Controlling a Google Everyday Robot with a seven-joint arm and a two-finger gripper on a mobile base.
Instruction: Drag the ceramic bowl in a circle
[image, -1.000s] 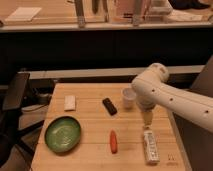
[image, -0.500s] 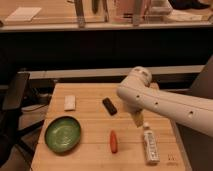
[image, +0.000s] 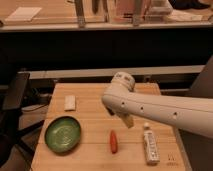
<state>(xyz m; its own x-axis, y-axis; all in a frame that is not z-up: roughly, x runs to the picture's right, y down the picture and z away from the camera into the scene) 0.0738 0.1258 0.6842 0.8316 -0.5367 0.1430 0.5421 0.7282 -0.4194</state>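
Note:
The green ceramic bowl (image: 63, 134) sits on the wooden table (image: 90, 100) at the front left. My white arm reaches in from the right across the table's middle. My gripper (image: 128, 121) hangs below the arm's bend, over the table's centre and to the right of the bowl, apart from it.
A small white block (image: 70, 102) lies behind the bowl. A red, carrot-like object (image: 113, 141) lies in front of the gripper. A white bottle (image: 150, 145) lies at the front right. A dark chair (image: 15, 95) stands to the left of the table.
My arm has swung left across the table toward the bowl. It now covers the black object and small cup seen earlier. The bowl has not moved.

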